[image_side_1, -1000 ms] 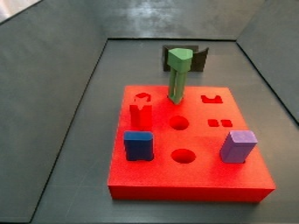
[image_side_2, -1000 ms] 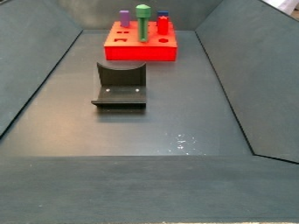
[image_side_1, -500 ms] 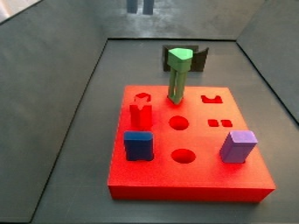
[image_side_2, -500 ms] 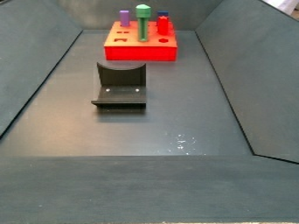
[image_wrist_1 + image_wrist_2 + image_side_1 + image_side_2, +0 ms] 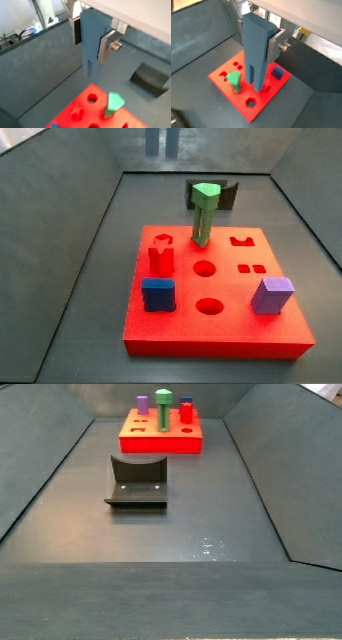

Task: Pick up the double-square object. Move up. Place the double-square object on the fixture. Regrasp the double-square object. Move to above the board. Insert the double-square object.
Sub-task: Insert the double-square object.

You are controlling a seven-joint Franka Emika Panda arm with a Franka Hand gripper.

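Observation:
My gripper [image 5: 91,37] is shut on the double-square object [image 5: 91,40], a long slate-blue bar that hangs upright with its forked end down. It also shows in a wrist view [image 5: 256,55]. Both wrist views put it high above the red board [image 5: 248,95], apart from it. In a side view only the bar's forked tip [image 5: 160,140] shows at the top edge, above the far end of the board [image 5: 214,333]. The dark fixture [image 5: 138,482] [image 5: 227,196] stands empty on the floor, and shows behind the green peg.
On the board stand a tall green peg [image 5: 203,213], a red piece [image 5: 162,253], a dark-blue block [image 5: 159,293] and a purple block [image 5: 273,294]. Round holes [image 5: 205,268] and small square cut-outs [image 5: 243,242] are open. Grey sloping walls surround the floor.
The bar's forked tip has come into the top of the side view; a second ago it was out of view. Board, pegs and fixture have not moved.

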